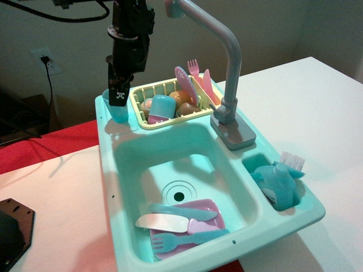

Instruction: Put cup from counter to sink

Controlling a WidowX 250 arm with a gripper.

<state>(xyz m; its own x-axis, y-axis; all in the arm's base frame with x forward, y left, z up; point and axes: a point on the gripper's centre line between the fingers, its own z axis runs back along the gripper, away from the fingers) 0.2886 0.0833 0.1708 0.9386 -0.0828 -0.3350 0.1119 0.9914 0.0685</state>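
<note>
The small blue translucent cup (117, 112) stands upright on the mint-teal counter (106, 127) at the sink unit's back left corner, left of the yellow rack. My black gripper (118, 95) hangs straight down onto the cup's top, with its fingertips at the rim. One finger (121, 96) with a black and white mark covers part of the cup. I cannot tell whether the jaws are closed on the cup. The deep mint-teal sink (136, 164) with its round drain (179, 196) lies in front of the cup.
A pink plate (211, 207) with toy knives and a fork (187, 238) lies in the sink's front. The yellow rack (148, 89) holds dishes and a paler blue cup (163, 107). The grey faucet (227, 62) arches over. A blue soap bottle (278, 181) fills the side compartment.
</note>
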